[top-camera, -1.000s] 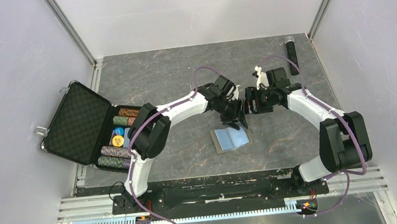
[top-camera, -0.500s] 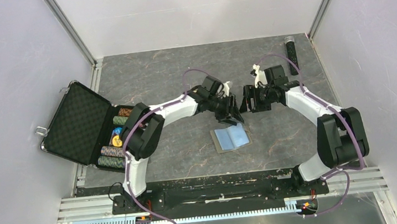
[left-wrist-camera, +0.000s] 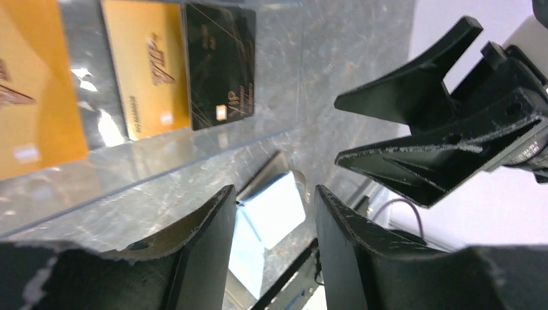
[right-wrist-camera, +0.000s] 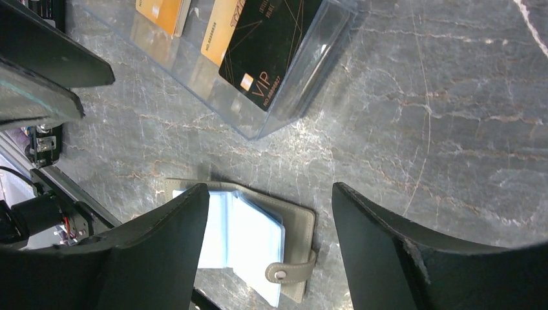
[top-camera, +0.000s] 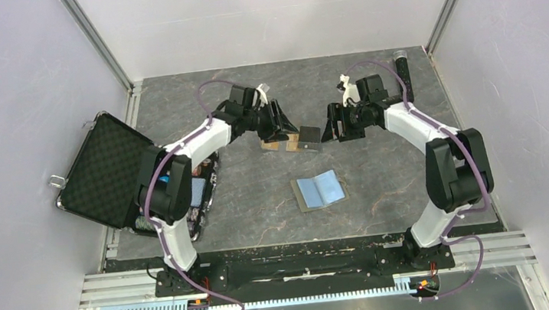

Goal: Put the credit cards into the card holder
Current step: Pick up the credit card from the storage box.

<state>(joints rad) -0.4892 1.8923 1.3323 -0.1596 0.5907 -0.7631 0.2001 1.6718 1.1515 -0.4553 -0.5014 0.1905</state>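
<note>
The card holder (top-camera: 320,191) lies open on the table, light blue inside up, its snap tab (right-wrist-camera: 291,271) loose. Orange-gold credit cards (left-wrist-camera: 147,64) and a black VIP card (right-wrist-camera: 270,42) lie in a small clear plastic box (top-camera: 291,140) behind the holder. My left gripper (top-camera: 286,126) hovers over the left part of the box, open and empty. My right gripper (top-camera: 331,126) hovers just right of the box, open and empty. Both wrist views look down past open fingers at the holder, which shows in the left wrist view (left-wrist-camera: 278,210) and the right wrist view (right-wrist-camera: 258,236).
An open black poker-chip case (top-camera: 108,172) with chips stands at the left edge, partly behind the left arm. A black stick-shaped object (top-camera: 403,76) lies at the back right. Walls close in the table on three sides.
Both grippers have drawn back from above the card holder toward the rear. The left arm swung back and left, uncovering the clear box of cards. The holder has not moved.
</note>
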